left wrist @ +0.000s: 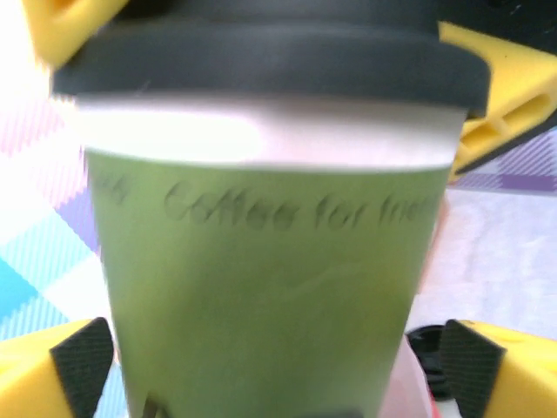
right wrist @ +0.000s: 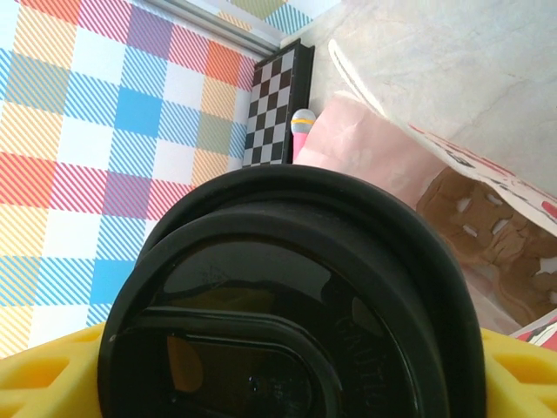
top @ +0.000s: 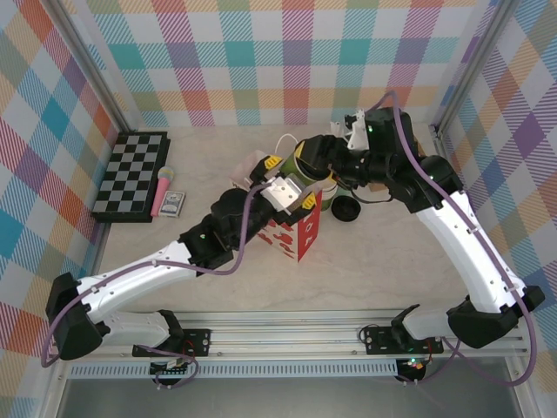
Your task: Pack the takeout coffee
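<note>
The takeout coffee (top: 306, 170) is a green paper cup (left wrist: 261, 287) with a black lid (right wrist: 287, 305). It hangs just above the red-and-white paper bag (top: 300, 233) in the middle of the table. My right gripper (top: 318, 157) is shut on its top, with yellow fingers (left wrist: 496, 96) on either side of the lid. My left gripper (top: 291, 182) is open around the lower cup wall. A gap shows between its right pad (left wrist: 470, 366) and the cup. The bag's mouth (right wrist: 513, 252) gapes below the cup.
A loose black lid (top: 345, 209) lies right of the bag. At the far left lie a chessboard (top: 130, 174), a pink microphone (top: 162, 192) and a small packet (top: 172, 202). Checkered walls close in the back and sides.
</note>
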